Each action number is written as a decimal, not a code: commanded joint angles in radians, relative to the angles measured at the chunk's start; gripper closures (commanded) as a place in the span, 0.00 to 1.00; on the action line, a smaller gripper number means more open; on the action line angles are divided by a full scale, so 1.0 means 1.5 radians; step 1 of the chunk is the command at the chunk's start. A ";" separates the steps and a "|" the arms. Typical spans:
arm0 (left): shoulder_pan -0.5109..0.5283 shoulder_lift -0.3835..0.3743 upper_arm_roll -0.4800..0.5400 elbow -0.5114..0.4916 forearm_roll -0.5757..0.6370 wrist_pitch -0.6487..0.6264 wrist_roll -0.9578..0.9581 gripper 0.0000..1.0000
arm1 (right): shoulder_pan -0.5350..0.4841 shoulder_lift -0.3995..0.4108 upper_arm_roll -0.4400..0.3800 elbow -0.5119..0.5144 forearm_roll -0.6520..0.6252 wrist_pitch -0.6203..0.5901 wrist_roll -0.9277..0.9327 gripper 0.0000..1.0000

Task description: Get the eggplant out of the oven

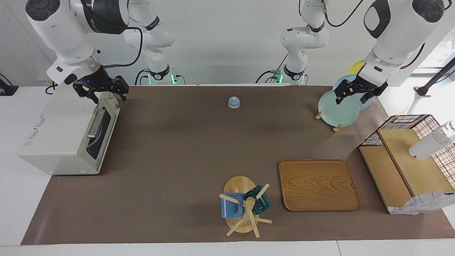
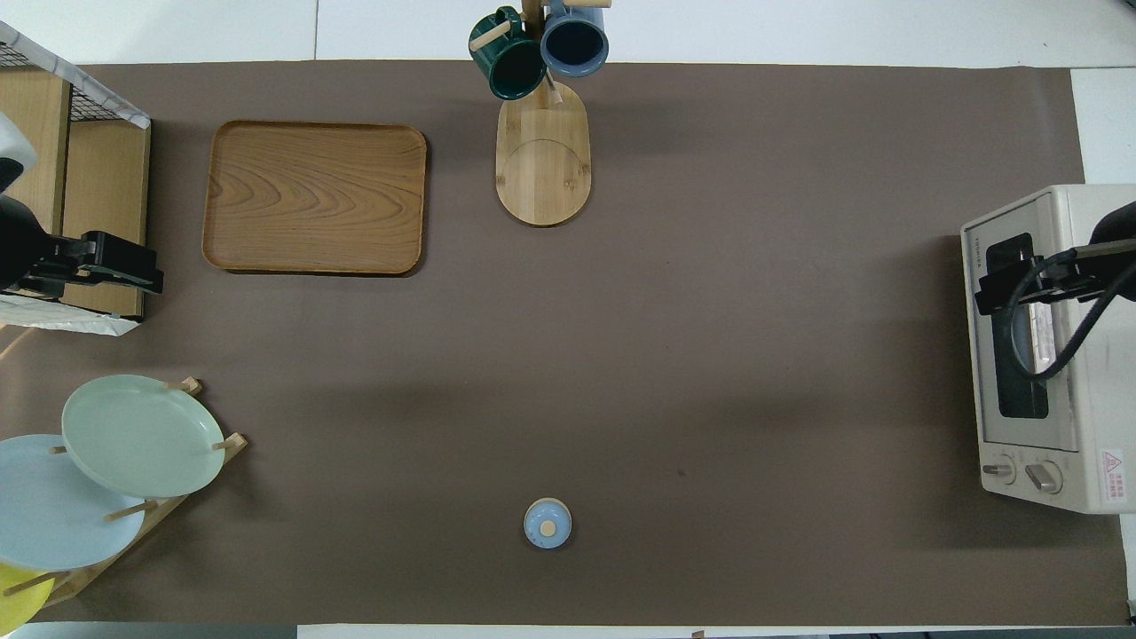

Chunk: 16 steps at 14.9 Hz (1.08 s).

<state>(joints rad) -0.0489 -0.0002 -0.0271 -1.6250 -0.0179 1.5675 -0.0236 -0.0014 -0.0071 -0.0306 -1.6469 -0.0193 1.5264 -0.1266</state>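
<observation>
The oven (image 1: 67,138), a boxy cream-white toaster oven, stood at the right arm's end of the table, its long axis running from nearer the robots to farther from them and its dark glass door (image 1: 100,132) facing the table's middle. The door was closed, with a metal handle (image 1: 96,123) across it; two knobs (image 2: 1021,472) sat at the door's end nearer the robots. The eggplant could not be made out: only a pale curved reflection showed through the glass, so its position and direction could not be told.

The right gripper (image 1: 106,93) hung over the oven's door side, fingers spread wide and holding nothing. The left gripper (image 1: 357,93) hung near the wooden shelf, likewise wide open and empty.

On the matte brown mat (image 1: 170,149) lay a smooth rounded wooden tray (image 1: 318,185), a bamboo mug tree (image 1: 245,209) carrying a blue mug (image 1: 231,206) and a dark green mug (image 1: 259,201), and a small blue domed lid (image 1: 234,102) with a pale knob. The rack held glossy pale green (image 1: 337,110), light blue and yellow plates, the last two partly hidden. A wire-mesh wooden shelf (image 1: 408,163) at the left arm's end was cut off by the frame.
</observation>
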 commanded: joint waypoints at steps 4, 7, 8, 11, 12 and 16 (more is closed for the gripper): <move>0.004 -0.009 -0.004 -0.010 0.014 0.008 0.008 0.00 | -0.009 -0.014 0.002 -0.012 0.014 -0.006 0.011 0.00; 0.004 -0.009 -0.004 -0.010 0.014 0.008 0.007 0.00 | -0.010 -0.014 0.000 -0.012 0.014 -0.009 0.007 0.00; 0.004 -0.010 -0.004 -0.010 0.014 0.008 0.007 0.00 | -0.011 -0.014 -0.004 -0.012 0.014 -0.005 0.008 0.00; 0.004 -0.009 -0.004 -0.010 0.014 0.008 0.007 0.00 | -0.010 -0.014 -0.004 -0.016 0.014 0.001 0.011 0.00; 0.004 -0.009 -0.004 -0.010 0.014 0.008 0.008 0.00 | -0.010 -0.015 -0.004 -0.026 0.014 0.027 0.011 0.22; 0.004 -0.009 -0.004 -0.010 0.014 0.008 0.008 0.00 | -0.008 -0.032 -0.004 -0.064 0.010 0.068 0.006 1.00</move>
<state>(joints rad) -0.0489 -0.0002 -0.0271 -1.6250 -0.0179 1.5675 -0.0236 -0.0068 -0.0084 -0.0397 -1.6695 -0.0193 1.5810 -0.1266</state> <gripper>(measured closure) 0.000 0.427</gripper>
